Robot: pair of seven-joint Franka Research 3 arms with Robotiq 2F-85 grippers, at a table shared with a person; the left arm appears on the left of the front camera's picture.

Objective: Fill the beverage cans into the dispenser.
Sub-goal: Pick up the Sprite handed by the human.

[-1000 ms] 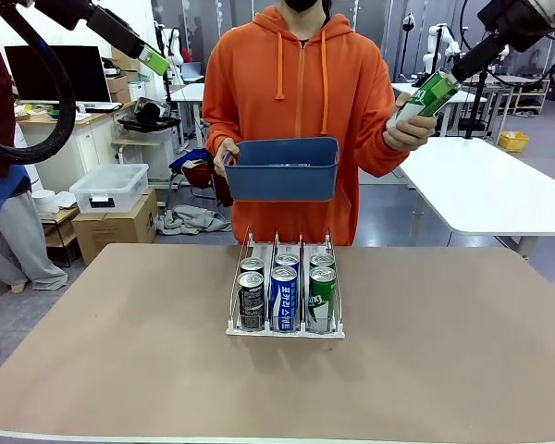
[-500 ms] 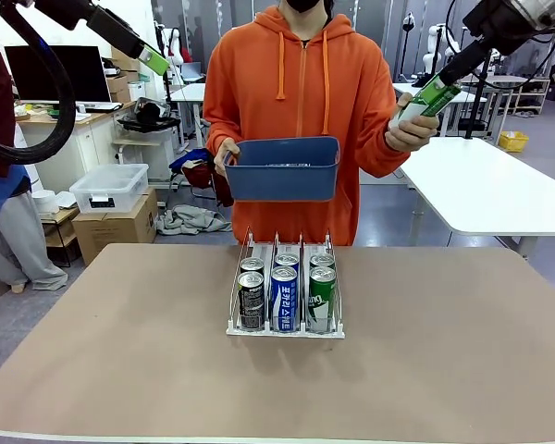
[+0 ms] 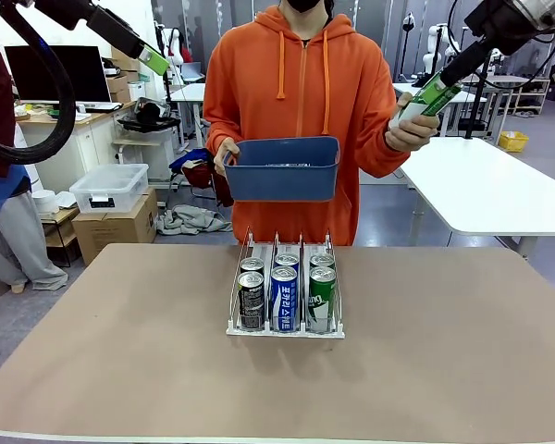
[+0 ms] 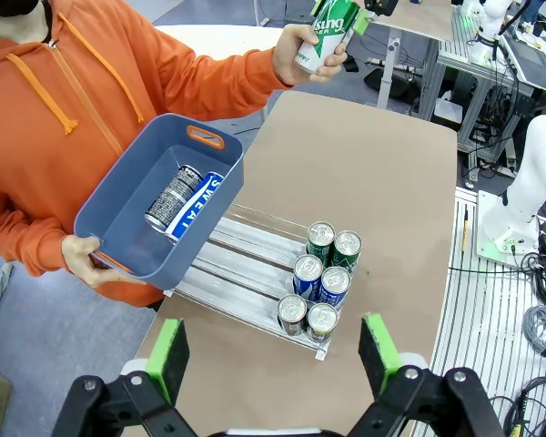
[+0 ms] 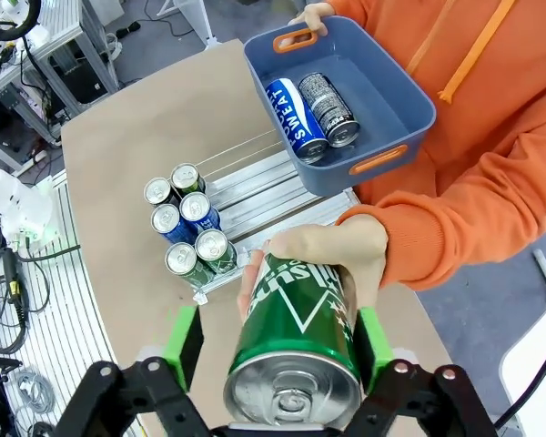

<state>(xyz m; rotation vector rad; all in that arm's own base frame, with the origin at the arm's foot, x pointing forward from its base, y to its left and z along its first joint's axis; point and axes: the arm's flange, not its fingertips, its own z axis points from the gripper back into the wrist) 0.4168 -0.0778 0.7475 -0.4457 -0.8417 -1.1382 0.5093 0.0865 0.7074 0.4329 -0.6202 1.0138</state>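
Note:
A person's hand (image 3: 409, 129) holds up a green beverage can (image 3: 425, 97) at the top right. My right gripper (image 3: 451, 74) is at its silver top. In the right wrist view the can (image 5: 296, 337) lies between my open green pads (image 5: 184, 344), and the hand (image 5: 332, 250) still grips its far end. My left gripper (image 4: 273, 360) hangs open and empty, high at the left (image 3: 153, 61). The clear dispenser (image 3: 285, 331) stands mid-table with two cans in each lane: black (image 3: 251, 301), blue-and-white (image 3: 283, 298) and green (image 3: 321, 299).
The person's other hand holds a blue tub (image 3: 282, 171) above the dispenser's far end. A black can (image 4: 168, 196) and a blue-and-white can (image 4: 193, 208) lie inside it. Bare brown tabletop (image 3: 444, 351) spreads on both sides of the dispenser.
My right gripper has shifted slightly down and left along the green can's top. The hand, the tub and my left arm have stayed put.

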